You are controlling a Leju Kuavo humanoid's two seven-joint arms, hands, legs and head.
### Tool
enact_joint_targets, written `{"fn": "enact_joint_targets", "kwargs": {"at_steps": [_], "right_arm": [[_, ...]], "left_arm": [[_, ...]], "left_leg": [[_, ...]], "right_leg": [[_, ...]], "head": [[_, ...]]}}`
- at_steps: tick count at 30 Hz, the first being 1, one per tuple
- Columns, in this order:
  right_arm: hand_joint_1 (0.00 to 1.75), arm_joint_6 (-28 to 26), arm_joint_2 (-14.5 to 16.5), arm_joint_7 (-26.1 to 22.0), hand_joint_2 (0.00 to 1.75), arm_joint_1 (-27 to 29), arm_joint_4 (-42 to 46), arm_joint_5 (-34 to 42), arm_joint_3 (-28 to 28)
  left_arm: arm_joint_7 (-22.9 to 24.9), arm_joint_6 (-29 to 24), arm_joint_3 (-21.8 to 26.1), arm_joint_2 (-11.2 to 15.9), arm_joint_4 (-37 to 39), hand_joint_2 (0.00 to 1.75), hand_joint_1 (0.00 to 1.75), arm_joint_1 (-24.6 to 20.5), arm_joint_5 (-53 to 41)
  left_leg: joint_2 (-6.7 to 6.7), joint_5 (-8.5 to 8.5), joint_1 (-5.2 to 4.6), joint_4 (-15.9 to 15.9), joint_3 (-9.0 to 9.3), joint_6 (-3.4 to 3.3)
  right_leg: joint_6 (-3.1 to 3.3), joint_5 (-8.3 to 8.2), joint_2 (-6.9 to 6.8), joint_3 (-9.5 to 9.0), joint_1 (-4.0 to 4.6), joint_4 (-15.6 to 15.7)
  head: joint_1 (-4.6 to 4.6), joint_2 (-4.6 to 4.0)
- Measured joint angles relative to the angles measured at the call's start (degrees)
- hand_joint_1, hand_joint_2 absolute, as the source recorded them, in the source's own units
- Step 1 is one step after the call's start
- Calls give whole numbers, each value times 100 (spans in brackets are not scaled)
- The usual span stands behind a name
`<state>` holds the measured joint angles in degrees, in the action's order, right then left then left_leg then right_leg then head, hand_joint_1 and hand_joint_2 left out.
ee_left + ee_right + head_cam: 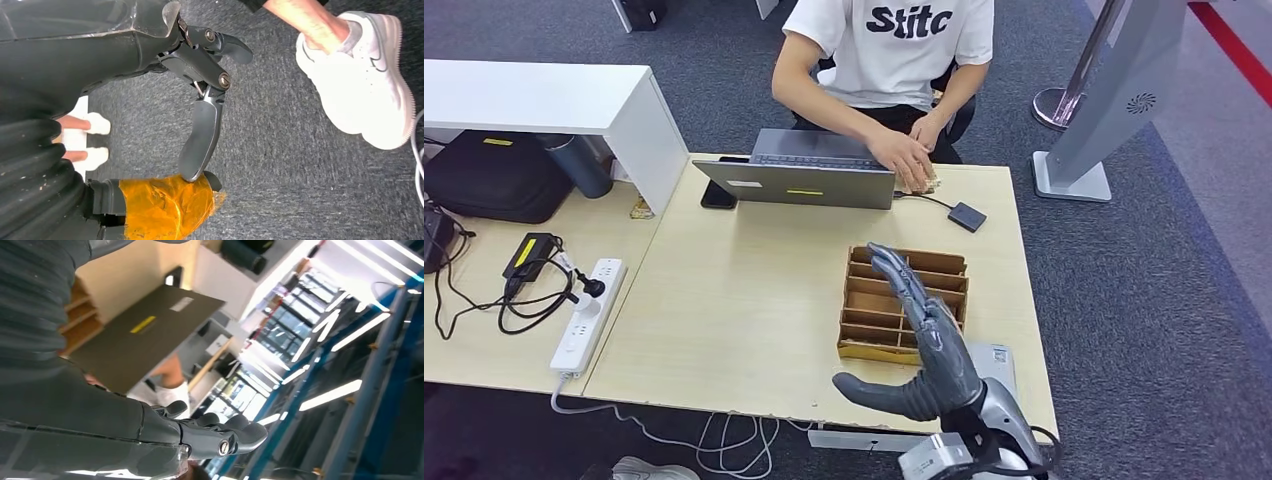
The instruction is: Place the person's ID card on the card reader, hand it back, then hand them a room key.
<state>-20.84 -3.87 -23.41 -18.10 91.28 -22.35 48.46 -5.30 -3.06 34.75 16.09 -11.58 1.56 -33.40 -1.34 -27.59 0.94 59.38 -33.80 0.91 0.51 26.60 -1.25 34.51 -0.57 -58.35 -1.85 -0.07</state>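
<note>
My right hand (919, 340) is raised over the near right part of the pale wooden desk (734, 300). Its fingers are stretched out and apart above a wooden slotted box (894, 300), with nothing in it. In the right wrist view its fingers (220, 432) are empty too, with the laptop's back (150, 335) beyond them. A small black card reader (967, 216) on a cable lies at the far right of the desk. The seated person's hand (904, 158) rests beside the laptop (804, 175). My left hand (200, 135) hangs over the carpet, its fingers loosely curved and empty.
A white device (996, 362) sits at the desk's near edge, partly behind my right hand. A black phone (717, 195) lies left of the laptop. Further left are a power strip (584, 315), cables and a white shelf (544, 100). A grey stand (1094, 110) rises at the right.
</note>
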Motion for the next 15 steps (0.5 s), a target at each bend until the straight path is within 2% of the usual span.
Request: {"fn": "enact_joint_targets", "kwargs": {"at_steps": [5, 11, 15], "right_arm": [[0, -338, -204, 144, 175, 450, -105, -780, -204], [0, -1381, -243, 951, 175, 690, -771, -2838, -299], [0, -1549, -244, 1329, 175, 721, -1232, -3347, -302]], "left_arm": [[20, 0, 119, -1, 0, 175, 0, 35, -5], [4, 0, 218, -2, 0, 175, 0, 33, -137], [-8, 0, 248, -2, 0, 175, 0, 28, -198]], "left_leg": [[1, -1, 3, 0, 2, 2], [0, -1, 4, 0, 3, 3], [0, -1, 4, 0, 3, 3]], "right_leg": [[4, 3, -1, -2, 2, -2], [5, 3, 1, -2, 4, -3], [5, 3, 1, -3, 4, -3]], "head": [[0, 0], [-1, 0], [0, 0]]}}
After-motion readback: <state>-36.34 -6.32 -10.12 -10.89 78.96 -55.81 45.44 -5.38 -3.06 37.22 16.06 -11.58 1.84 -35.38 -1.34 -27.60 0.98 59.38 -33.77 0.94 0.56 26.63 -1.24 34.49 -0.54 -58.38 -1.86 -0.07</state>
